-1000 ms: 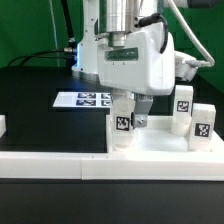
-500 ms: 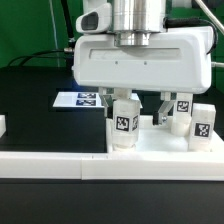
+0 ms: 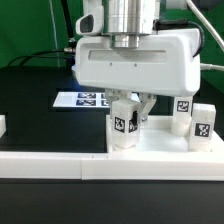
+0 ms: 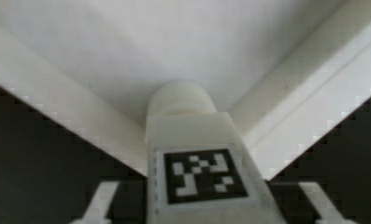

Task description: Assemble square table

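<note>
Assembly judged partly done: white plastic tabletop (image 3: 160, 143) flat on black worktop (image 3: 30, 90), against a low white wall strip (image 3: 60, 165). Gripper (image 3: 133, 113) closed on one short tagged leg (image 3: 124, 124) standing at a corner. Two more tagged white block legs (image 3: 202, 125) upright at exterior view's right. Those two legs apparently already fitted.
</note>
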Controlling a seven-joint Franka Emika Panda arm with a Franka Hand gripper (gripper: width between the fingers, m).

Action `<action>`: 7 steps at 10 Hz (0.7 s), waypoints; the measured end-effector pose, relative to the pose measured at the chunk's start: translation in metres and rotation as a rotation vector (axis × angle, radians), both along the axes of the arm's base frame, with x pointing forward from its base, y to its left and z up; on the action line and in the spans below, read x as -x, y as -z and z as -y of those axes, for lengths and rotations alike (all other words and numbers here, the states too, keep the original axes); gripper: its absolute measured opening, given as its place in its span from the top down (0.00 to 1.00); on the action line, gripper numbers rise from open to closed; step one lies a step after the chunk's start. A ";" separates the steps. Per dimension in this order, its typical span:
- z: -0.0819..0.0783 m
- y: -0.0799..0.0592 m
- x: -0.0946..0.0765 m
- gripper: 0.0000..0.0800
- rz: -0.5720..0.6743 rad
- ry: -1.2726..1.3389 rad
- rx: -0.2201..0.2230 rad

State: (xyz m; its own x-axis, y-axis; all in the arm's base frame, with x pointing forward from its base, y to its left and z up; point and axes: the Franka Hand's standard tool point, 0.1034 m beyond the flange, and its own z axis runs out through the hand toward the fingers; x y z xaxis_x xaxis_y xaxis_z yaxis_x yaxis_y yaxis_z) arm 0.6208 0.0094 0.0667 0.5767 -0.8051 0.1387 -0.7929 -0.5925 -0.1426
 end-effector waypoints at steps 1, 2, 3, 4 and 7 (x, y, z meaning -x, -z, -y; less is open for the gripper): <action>0.001 0.000 0.000 0.63 0.002 0.080 -0.016; 0.001 0.001 0.000 0.63 0.003 0.158 -0.030; 0.002 0.002 0.000 0.63 -0.004 0.328 -0.065; 0.003 0.002 0.000 0.63 -0.011 0.506 -0.113; 0.003 0.000 -0.003 0.63 -0.059 0.971 -0.314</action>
